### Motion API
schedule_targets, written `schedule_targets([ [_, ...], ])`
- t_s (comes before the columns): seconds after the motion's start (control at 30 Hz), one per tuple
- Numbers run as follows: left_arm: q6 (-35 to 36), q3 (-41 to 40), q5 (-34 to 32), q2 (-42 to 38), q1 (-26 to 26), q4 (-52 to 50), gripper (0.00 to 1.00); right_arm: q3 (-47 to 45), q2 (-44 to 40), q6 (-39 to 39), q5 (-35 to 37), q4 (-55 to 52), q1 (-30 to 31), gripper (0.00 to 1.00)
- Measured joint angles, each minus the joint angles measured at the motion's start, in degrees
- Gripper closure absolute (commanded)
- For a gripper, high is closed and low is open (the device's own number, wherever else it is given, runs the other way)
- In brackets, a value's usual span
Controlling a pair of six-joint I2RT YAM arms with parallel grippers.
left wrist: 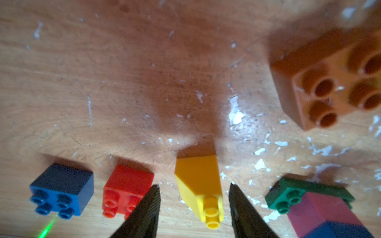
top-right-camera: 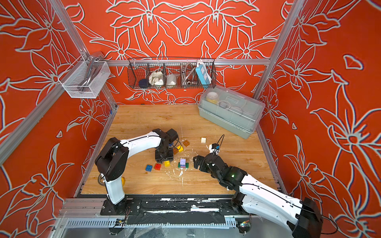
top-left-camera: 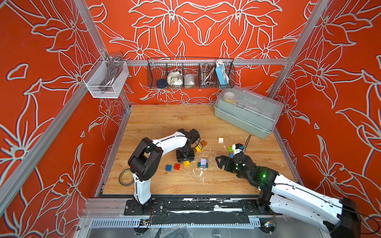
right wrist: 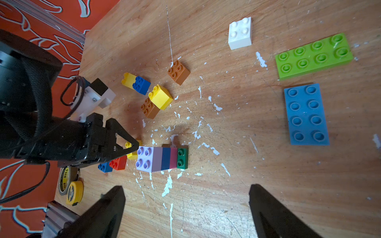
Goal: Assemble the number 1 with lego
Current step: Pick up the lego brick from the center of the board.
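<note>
Well, left claw (left wrist: 194, 185) stands parted around yellow brick (left wrist: 198, 175), right claw (right wrist: 186, 186) spread wide.

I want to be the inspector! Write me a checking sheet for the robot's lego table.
Surface: wooden table, white flecks.
Job's things: lilac-topped brick stack on a dark green plate; yellow brick, red brick, blue brick beside it; lime plate, light blue plate apart.
Clutter: brown tape roll, yellow tape measure.
Grippers: left gripper open astride the yellow brick; right gripper open, empty.
Cables: black cable looped at the left wrist.
Surroundings: black wire basket, clear lidded box, orange flowered walls.
</note>
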Motion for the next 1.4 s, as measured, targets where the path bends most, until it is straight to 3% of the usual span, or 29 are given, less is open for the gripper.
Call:
schedule_targets([
  [0.47, -4.9, -3.5, 1.6, -0.2, 0.0, 6.1, 0.59, 0.0, -0.2, 0.0, 0.0, 0.0, 0.0, 0.01],
  [0.87, -4.4, -3.7, 1.2, -0.7, 0.0, 6.2, 0.78, 0.0, -0.2, 0.0, -0.1, 0.0, 0.0, 0.01],
  [1.13, -1.2, 2.3, -3.0, -1.5, -1.1, -2.0, 0.81, 0.0, -0.2, 0.1, -0.1, 0.0, 0.0, 0.0],
  [1.4, 0.9, 8.9, -5.7, -7.9, -5.0, -11.1, 0.82, 0.0, -0.8, 0.6, 0.0, -0.2, 0.0, 0.0],
])
